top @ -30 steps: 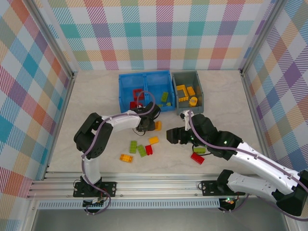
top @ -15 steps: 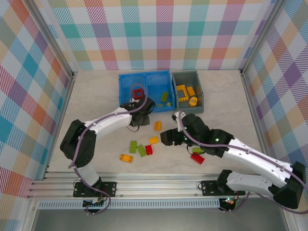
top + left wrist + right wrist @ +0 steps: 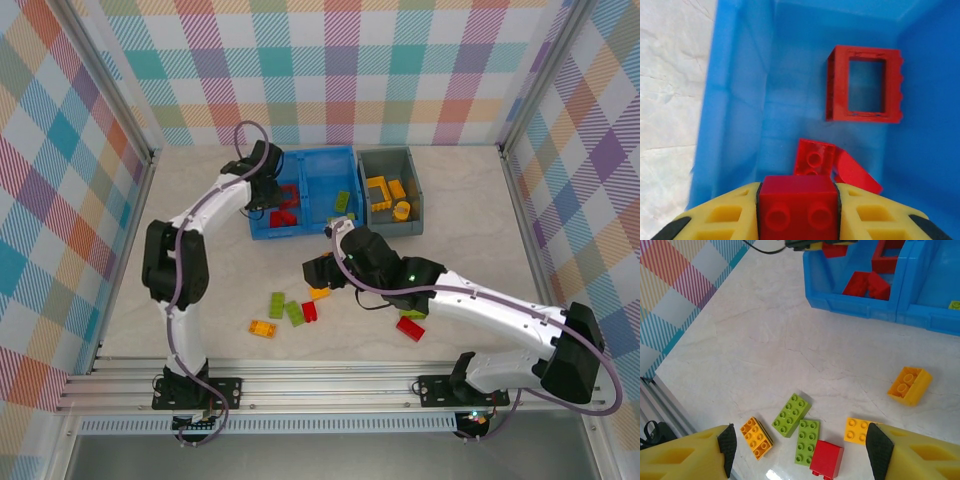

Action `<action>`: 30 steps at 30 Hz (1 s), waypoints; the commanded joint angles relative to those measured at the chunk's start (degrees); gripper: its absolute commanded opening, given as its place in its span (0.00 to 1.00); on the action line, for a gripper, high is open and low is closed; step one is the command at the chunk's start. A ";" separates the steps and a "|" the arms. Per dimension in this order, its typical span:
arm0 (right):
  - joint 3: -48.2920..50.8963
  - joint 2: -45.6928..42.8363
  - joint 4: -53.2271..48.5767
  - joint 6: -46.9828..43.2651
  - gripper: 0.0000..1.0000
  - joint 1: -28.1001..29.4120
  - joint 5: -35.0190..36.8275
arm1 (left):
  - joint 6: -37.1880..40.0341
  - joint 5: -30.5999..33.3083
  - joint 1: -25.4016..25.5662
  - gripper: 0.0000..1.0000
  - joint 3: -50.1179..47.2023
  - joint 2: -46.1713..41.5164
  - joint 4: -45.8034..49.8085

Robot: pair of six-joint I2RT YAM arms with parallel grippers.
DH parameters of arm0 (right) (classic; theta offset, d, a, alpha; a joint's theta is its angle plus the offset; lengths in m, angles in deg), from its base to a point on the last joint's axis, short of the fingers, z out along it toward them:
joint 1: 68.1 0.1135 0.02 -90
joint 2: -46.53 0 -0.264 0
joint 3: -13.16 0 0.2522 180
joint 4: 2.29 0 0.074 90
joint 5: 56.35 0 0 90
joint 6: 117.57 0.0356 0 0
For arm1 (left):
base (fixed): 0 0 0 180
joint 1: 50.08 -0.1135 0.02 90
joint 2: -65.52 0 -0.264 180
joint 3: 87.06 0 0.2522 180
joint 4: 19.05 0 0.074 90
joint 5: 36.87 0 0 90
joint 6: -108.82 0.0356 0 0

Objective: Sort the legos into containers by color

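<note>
Your left gripper (image 3: 797,192) is clamped on a red 2x2 brick (image 3: 796,212), studs toward the wrist cam, yellow fingers (image 3: 722,217) tight on both sides. It hangs over the left compartment of the blue bin (image 3: 735,100). On that compartment's floor: the red square frame (image 3: 838,85) lies flat toward the far end, and a loose red brick (image 3: 814,156) has a tilted red piece (image 3: 856,174) against it, both just ahead of the held brick. In the top cam the left arm reaches in over the bin's left edge. Your right gripper (image 3: 801,449) is wide open and holds nothing, fingers spread over the loose cluster on the table (image 3: 765,340). Between its fingers in the wrist view: a lime green 2x4 brick (image 3: 807,440), a small red brick (image 3: 826,458) right against it, and an orange 2x2 brick (image 3: 859,430) just beside the right finger. A second lime green brick (image 3: 791,414) and the leftmost orange brick (image 3: 756,437) sit just left of those. A lone orange brick (image 3: 910,385) lies apart, nearer the bin's front wall. Top cam: a stray red brick (image 3: 410,328) and a stray green brick (image 3: 413,312) sit just beside each other at the right arm's forearm. The bin's right compartment holds green bricks (image 3: 342,202). The dark grey bin (image 3: 390,232), just right of the blue one, holds orange-yellow bricks (image 3: 380,188).
</note>
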 commanded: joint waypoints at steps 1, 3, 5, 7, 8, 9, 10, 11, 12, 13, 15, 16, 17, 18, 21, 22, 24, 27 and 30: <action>-1.33 0.13 2.07 0.88 0.71 0.04 0.53 | 1.55 -1.45 -0.87 0.32 5.59 3.65 3.37; -0.72 -0.09 2.10 1.30 0.71 0.09 0.49 | 1.80 -0.73 -0.87 0.32 9.30 6.67 4.85; -0.58 0.11 1.80 1.52 0.71 0.10 0.66 | 1.56 0.83 -0.87 0.30 12.64 9.79 6.70; -0.58 0.44 1.92 1.58 0.71 0.08 0.62 | 1.11 2.26 -0.81 0.30 14.18 11.78 7.20; -0.57 0.52 2.37 1.60 0.71 0.08 0.52 | 0.92 2.91 -0.79 0.30 14.46 12.51 7.11; -0.52 0.51 2.66 1.49 0.71 0.10 0.34 | 0.73 3.46 -0.80 0.30 14.74 12.98 7.07; -0.58 0.59 2.85 1.48 0.71 0.10 0.25 | 0.61 3.90 -0.86 0.30 14.87 13.35 6.89; -0.72 0.72 2.90 1.52 0.71 0.10 0.24 | 0.62 4.09 -0.79 0.31 15.05 13.73 6.70; -0.80 0.83 2.98 1.54 0.71 0.01 0.24 | 0.56 4.13 -0.79 0.31 15.28 14.11 6.67; -0.85 0.92 2.98 1.52 0.71 0.03 0.16 | 0.41 4.09 -0.79 0.32 15.67 14.50 6.83; -1.11 1.07 2.82 1.34 0.71 0.03 -0.01 | 0.23 3.70 -0.79 0.37 16.35 15.15 7.02; -1.20 1.14 2.63 1.22 0.71 0.01 -0.11 | 0.04 3.57 -0.80 0.40 16.85 15.50 7.24; -1.29 1.28 2.46 1.17 0.71 0.07 -0.19 | 0.03 3.40 -0.71 0.44 17.07 15.67 7.48; -1.29 1.31 2.39 1.02 0.71 -0.03 -0.19 | 0.01 3.24 -0.61 0.48 17.28 15.65 7.57; -0.79 0.99 1.97 1.04 0.72 -0.02 -0.06 | 0.12 3.25 0.14 0.57 17.08 13.81 7.41; -0.38 0.71 1.77 1.22 0.71 -0.07 0.14 | 0.03 3.10 0.42 0.58 17.07 12.86 7.46; 0.81 -0.34 1.05 1.76 0.71 0.01 1.27 | -0.58 3.18 0.90 0.59 16.86 10.35 7.80; 2.22 -1.73 -2.43 3.91 0.71 -0.15 4.85 | -2.14 3.73 1.83 0.59 14.52 4.47 7.10; 2.27 -0.57 -7.60 5.87 0.70 -0.72 7.03 | -4.99 4.30 3.02 0.58 11.16 -2.41 6.86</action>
